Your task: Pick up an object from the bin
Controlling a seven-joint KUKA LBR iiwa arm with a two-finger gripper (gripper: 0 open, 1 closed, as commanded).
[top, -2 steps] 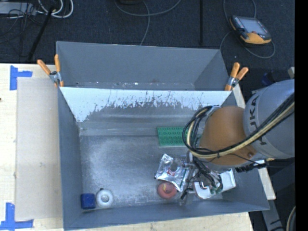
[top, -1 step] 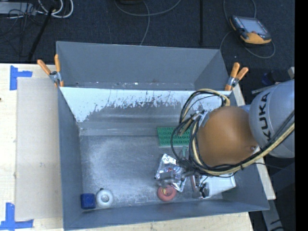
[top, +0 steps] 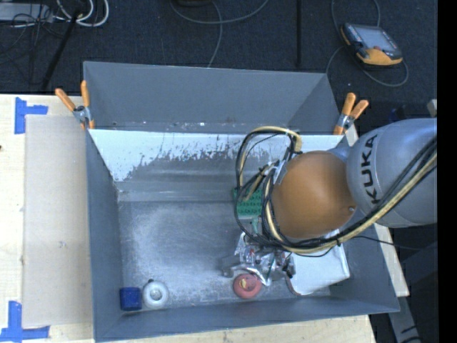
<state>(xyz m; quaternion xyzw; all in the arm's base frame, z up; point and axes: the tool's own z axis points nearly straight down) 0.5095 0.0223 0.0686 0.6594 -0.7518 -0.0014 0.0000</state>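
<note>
My gripper [top: 255,261] hangs low over the bin's front middle-right, just under the orange cover. Directly below its metal fingertips lies a small round red thing [top: 247,285] on the bin floor, touching or nearly touching them. A flat white sheet-like thing [top: 323,271] lies to the right of the gripper, partly under the arm. Whether the fingers are apart or together I cannot make out.
In the front left corner sit a small blue cube [top: 129,298] and a white roll of tape [top: 155,293] side by side. The arm with its orange cover and cables hides the bin's right half.
</note>
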